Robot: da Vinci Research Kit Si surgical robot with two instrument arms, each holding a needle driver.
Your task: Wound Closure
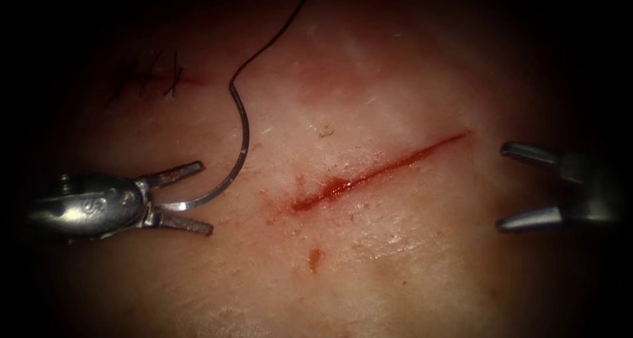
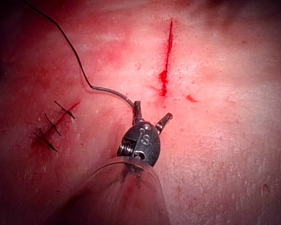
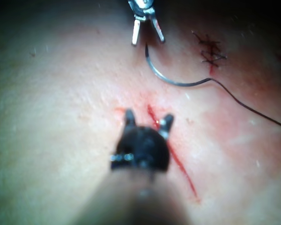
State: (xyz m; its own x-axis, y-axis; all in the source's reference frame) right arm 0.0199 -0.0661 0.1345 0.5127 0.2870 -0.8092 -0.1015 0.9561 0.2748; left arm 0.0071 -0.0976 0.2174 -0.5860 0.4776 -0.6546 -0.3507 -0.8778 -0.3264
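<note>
The red cut [image 1: 382, 170] runs slantwise across the tissue [image 1: 395, 259]. Left of it the curved needle [image 1: 245, 147] lies on the surface, not in the tissue. Its lower end sits between the spread jaws of my left tool [image 1: 206, 198], which is open and grips nothing. The black thread [image 1: 277, 35] leads up and away from the needle's other end. My right tool [image 1: 502, 188] stands open to the right of the cut, holding nothing. The left wrist view has the left tool [image 2: 153, 109] at the needle [image 2: 113, 91]. In the right wrist view the right tool [image 3: 148, 115] hovers over the cut [image 3: 180, 166], with the needle [image 3: 171, 81] beyond.
An older cut closed with dark stitches [image 1: 148, 74] lies at the far left of the tissue, also in the wrist views as stitches [image 2: 54, 124] and stitches [image 3: 210, 49]. A small spot of red fluid [image 1: 314, 257] sits below the open cut.
</note>
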